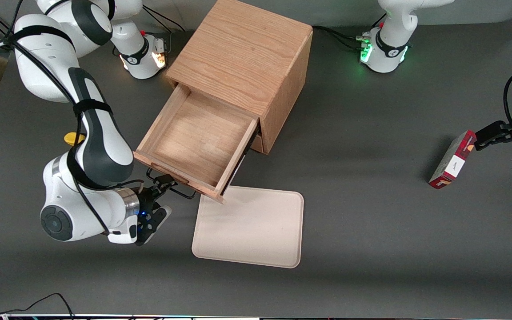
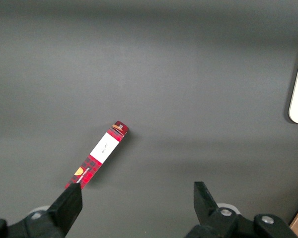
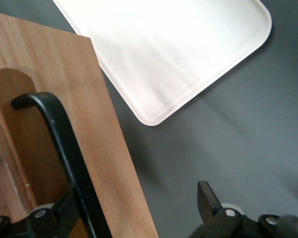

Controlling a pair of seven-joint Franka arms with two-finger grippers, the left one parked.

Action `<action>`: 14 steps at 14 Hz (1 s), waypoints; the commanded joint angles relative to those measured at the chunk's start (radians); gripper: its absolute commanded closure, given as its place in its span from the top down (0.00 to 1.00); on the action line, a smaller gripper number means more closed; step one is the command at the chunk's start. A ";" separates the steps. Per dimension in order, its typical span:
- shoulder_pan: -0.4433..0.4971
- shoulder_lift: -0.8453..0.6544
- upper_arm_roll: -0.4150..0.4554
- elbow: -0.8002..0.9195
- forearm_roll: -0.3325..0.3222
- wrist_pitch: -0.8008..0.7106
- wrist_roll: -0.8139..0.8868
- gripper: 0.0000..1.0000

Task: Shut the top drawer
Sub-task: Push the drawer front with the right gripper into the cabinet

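A: Where's the top drawer (image 1: 198,144)?

B: Centre-left of the front pic, pulled way out of the wood cabinet (image 1: 242,58). Inside looks bare, just oak floor. Its front edge points toward the lower left of the frame.

A: Handle?

B: Black wire handle (image 1: 174,186) on the drawer front, approx. mid-left of the frame. In the wrist cam it's a thick black bar (image 3: 64,148) running down across the wood.

A: And the claw?

B: Gripper (image 1: 160,184) sits right at the drawer front, by the handle, lower left of the front pic. Wrist cam shows it spread wide: one finger (image 3: 59,210) is beside the handle bar against the drawer front, the other finger (image 3: 208,201) is out over bare table. It's not clamped on anything; can't tell if the near finger touches the bar.

A: Other stuff?

B: Cream tray (image 1: 249,229) flat on the grey table (image 1: 371,222), just below the drawer's corner, bottom centre. Red box (image 1: 452,160) at far right, toward the parked arm's end. Small yellow thing (image 1: 71,138) at mid-left, partly hidden by the arm.
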 commanded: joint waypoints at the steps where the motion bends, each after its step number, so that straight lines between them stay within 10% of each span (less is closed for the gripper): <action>1: -0.012 -0.131 0.026 -0.212 0.022 0.080 0.060 1.00; 14: -0.032 -0.473 0.050 -0.695 0.174 0.243 0.099 1.00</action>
